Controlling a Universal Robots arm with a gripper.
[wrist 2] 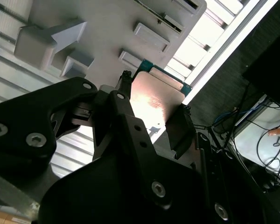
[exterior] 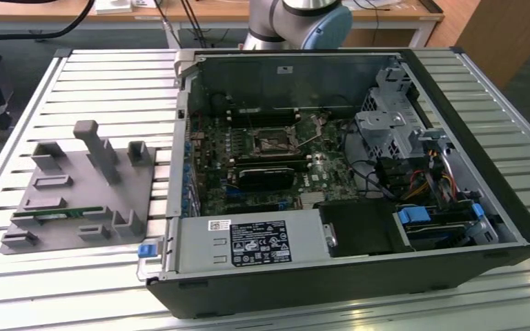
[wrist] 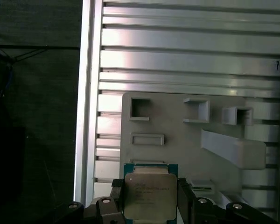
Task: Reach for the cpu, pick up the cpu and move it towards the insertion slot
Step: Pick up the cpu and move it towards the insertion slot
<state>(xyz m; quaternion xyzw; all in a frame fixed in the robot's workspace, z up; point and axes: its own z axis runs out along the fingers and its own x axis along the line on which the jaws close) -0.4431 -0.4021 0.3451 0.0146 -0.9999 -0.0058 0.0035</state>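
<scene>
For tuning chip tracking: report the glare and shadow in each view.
Second wrist view: pinkish glare washes out the cpu top, the gripper is a dark silhouette. First wrist view: the cpu is evenly lit, the slatted table reflects bright bands. Exterior view: even room light, the insertion slot sits shaded inside the computer case.

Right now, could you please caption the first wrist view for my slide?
Gripper with fingers clasping the cpu by opposite edges, grey fixture and slatted table beyond.
</scene>
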